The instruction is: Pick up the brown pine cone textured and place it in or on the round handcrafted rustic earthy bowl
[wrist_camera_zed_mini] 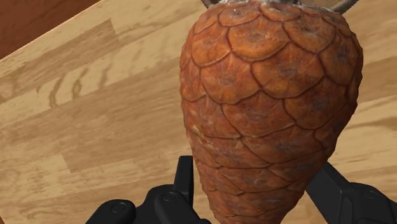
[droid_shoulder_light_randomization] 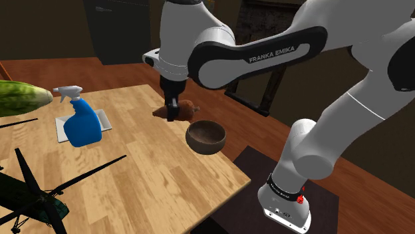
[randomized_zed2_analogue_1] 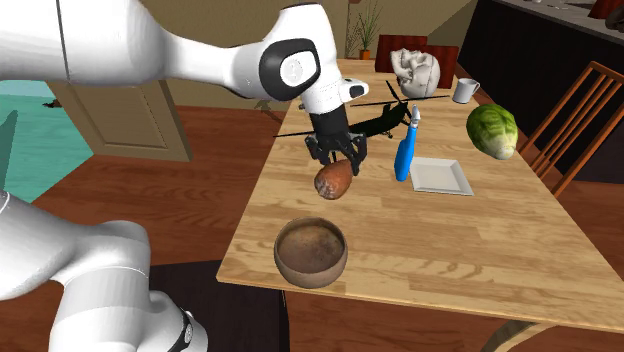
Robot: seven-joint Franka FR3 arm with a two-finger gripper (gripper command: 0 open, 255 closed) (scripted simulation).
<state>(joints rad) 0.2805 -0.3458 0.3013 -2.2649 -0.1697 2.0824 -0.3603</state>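
Gripper clasps pine cone, apparently hiding bowl beyond.

Surface of pine cone was rough, scaly, matt; table was pale grained wood; bowl looked mottled, earthy, matt.

The orange-brown, scaly pine cone is egg-shaped, with overlapping scales that shade to grey at their centres. The black two-finger gripper clasps it by its narrow end, so it hangs tilted with its broad end lowest, clear of the light wooden table. The round, rough brown bowl stands upright and empty (mottled inside) near the table's edge in the second exterior view, nearer than the cone and a little to the left.
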